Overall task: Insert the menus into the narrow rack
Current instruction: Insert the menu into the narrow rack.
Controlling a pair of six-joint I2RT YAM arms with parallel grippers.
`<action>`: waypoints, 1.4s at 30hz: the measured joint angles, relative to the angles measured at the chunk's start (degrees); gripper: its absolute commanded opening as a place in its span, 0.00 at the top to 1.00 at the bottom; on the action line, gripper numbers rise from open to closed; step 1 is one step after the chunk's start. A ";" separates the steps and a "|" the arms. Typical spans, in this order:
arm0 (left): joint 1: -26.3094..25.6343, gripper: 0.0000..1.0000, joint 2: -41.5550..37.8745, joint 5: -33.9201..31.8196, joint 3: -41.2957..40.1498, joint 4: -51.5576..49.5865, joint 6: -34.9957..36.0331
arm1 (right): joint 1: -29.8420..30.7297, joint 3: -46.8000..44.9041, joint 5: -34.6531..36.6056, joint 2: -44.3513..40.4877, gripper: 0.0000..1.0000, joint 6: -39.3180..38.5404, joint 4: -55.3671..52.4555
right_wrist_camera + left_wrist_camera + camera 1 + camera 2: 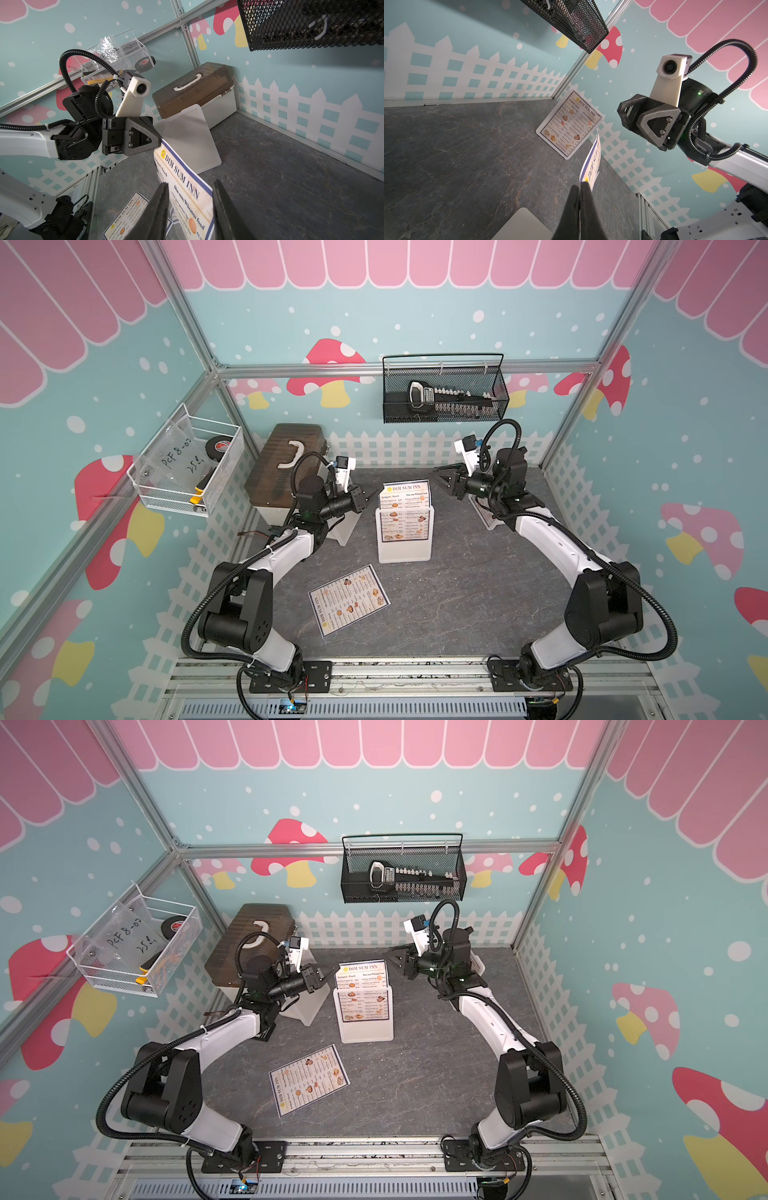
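One menu (405,510) stood upright in the narrow rack (404,553) in the middle of the table (457,605). Its long axis was vertical and its lower half sat behind the rack's clear front wall. The left gripper (375,492) was clamped on that menu's top corner, on the side toward the table's left edge. It reached in sideways, so the sheet hung straight down from the pinch into the slot. The right gripper (441,477) hovered just off the opposite top corner, jaws part-way apart, gripping nothing, with a gap between it and the sheet. To my eye the sheet looked seated, so letting go seemed the step in hand.

A second menu (349,599) lay flat toward the front edge, skewed so its long axis ran diagonally, on the left arm's side. The third menu (569,124) was by the right edge near the far right corner, beneath the right arm. It was tilted up, not lying flat. I'd judge the right arm the handier one for it.
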 measured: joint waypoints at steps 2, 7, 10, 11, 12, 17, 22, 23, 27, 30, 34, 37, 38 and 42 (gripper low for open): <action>0.00 1.00 0.00 0.02 -0.02 0.00 0.09 | 0.00 0.00 0.37 -0.28 0.64 -0.17 -0.63; 0.00 0.98 0.00 0.00 -0.28 -0.15 0.09 | 0.24 0.94 3.26 -0.74 0.63 -0.79 -5.07; -0.02 0.94 0.00 0.00 -0.33 -0.17 0.09 | 1.36 3.85 6.93 -0.70 0.63 -1.75 -10.69; -0.04 0.93 0.00 0.00 -0.33 -0.17 0.09 | 2.08 5.33 8.39 -0.59 0.63 -2.29 -12.79; -0.09 0.92 0.00 0.00 -0.33 -0.17 0.09 | 2.99 7.13 9.99 -0.37 0.63 -2.86 -14.84; -0.31 0.87 0.00 0.00 -0.33 -0.22 0.09 | 6.73 14.51 16.37 1.46 0.63 -5.53 -22.56; -0.31 0.85 0.09 0.00 -0.33 -0.35 0.09 | 9.01 21.40 21.07 5.35 0.63 -7.48 -29.29; -0.31 0.84 0.15 0.00 -0.33 -0.37 0.09 | 9.33 22.64 21.79 6.23 0.63 -7.72 -30.67; -0.33 0.82 0.28 0.00 -0.33 -0.46 0.09 | 10.23 26.71 24.28 9.09 0.63 -8.63 -35.39; -0.35 0.82 0.31 0.00 -0.35 -0.52 0.09 | 11.04 29.86 26.25 11.04 0.62 -9.38 -38.56; -0.35 0.82 0.31 -0.02 -0.52 -0.55 0.09 | 12.26 34.86 28.57 13.68 0.62 -10.62 -42.88; -0.37 0.82 0.31 -0.02 -0.81 -0.57 0.09 | 13.29 39.50 30.27 16.26 0.62 -11.76 -45.97; -0.37 0.82 0.31 -0.04 -0.87 -0.59 0.09 | 13.66 41.03 30.84 17.20 0.61 -12.20 -47.08; -0.39 0.82 0.31 -0.09 -1.09 -0.59 0.09 | 15.23 46.84 33.05 21.22 0.60 -13.94 -51.04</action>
